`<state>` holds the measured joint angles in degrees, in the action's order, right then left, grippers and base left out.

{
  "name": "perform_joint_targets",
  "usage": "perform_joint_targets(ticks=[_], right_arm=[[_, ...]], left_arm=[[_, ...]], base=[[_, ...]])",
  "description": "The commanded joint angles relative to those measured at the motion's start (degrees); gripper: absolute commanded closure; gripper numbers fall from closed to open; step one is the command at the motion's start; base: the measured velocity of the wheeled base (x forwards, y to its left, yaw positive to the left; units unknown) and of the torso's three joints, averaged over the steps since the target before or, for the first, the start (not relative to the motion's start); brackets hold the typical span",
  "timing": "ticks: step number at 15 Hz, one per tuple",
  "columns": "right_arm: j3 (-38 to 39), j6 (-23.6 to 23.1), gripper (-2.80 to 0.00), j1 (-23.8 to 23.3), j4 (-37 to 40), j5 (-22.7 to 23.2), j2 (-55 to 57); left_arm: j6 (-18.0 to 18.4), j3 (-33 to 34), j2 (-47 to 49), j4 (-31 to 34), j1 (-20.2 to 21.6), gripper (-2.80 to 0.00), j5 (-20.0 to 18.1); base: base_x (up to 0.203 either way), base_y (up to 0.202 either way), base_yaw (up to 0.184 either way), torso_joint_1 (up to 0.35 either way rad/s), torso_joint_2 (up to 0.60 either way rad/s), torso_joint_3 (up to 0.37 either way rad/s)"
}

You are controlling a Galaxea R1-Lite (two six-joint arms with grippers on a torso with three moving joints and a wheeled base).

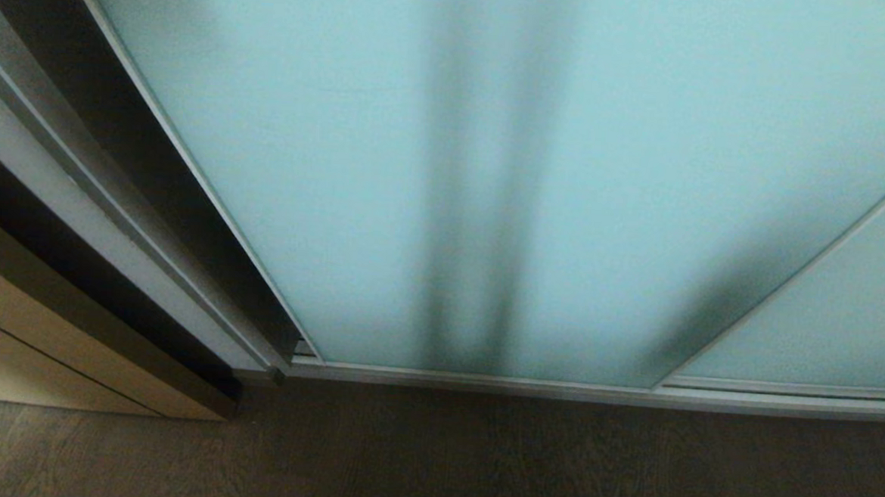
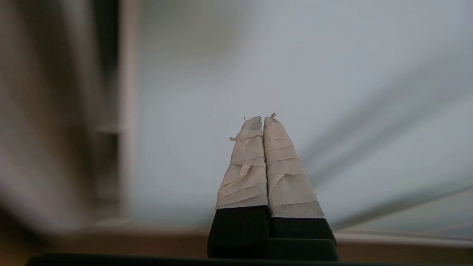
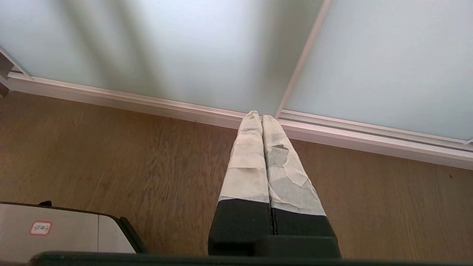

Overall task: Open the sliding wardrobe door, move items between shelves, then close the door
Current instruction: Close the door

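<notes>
The sliding wardrobe door (image 1: 492,168), a frosted pale blue-green glass panel in a thin silver frame, fills most of the head view and stands not quite closed across the opening. Neither arm shows in the head view. In the left wrist view my left gripper (image 2: 262,119) is shut, its taped fingers pressed together with nothing between them, pointing at the frosted door (image 2: 295,74) a little way off. My right gripper (image 3: 261,115) is shut and empty too, hanging low over the wooden floor (image 3: 111,155) in front of the door's bottom rail (image 3: 147,99). The items and the shelves are hidden behind the door.
A second frosted panel (image 1: 848,315) overlaps at the right. The silver wardrobe side frame (image 1: 111,208) and a tan wood-grain panel (image 1: 21,347) stand at the left. Dark wooden floor (image 1: 431,467) runs along the bottom track. Part of my own base (image 3: 55,229) shows by the right gripper.
</notes>
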<state>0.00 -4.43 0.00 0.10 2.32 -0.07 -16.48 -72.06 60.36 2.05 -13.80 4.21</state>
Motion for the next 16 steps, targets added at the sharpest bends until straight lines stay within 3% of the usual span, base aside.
perform_joint_targets(ticks=[1, 7, 11, 14, 16], right_arm=[[0.0, 0.0, 0.0, 0.0, 0.0, 0.1, 0.0], [0.0, -0.1, 0.0, 0.0, 0.0, 0.1, 0.0], [0.0, 0.0, 0.0, 0.0, 0.0, 0.1, 0.0], [0.0, -0.1, 0.0, 0.1, 0.0, 0.1, 0.0], [0.1, 0.0, 0.0, 0.1, 0.0, 0.1, 0.0]], left_arm=[[6.0, 9.3, -6.4, -0.8, 1.5, 0.0, 2.9], [10.7, 30.5, -28.2, -1.6, 11.6, 0.0, 4.3], [14.1, 44.1, -46.0, -0.5, 12.9, 0.0, -1.9], [15.3, 49.7, -57.7, 5.5, 13.6, 0.0, -3.7], [16.6, 54.8, -60.4, 8.3, 13.8, 0.0, -3.5]], base=[[0.0, 0.0, 0.0, 0.0, 0.0, 0.0], [0.0, 0.0, 0.0, 0.0, 0.0, 0.0], [0.0, 0.0, 0.0, 0.0, 0.0, 0.0], [0.0, 0.0, 0.0, 0.0, 0.0, 0.0], [0.0, 0.0, 0.0, 0.0, 0.0, 0.0]])
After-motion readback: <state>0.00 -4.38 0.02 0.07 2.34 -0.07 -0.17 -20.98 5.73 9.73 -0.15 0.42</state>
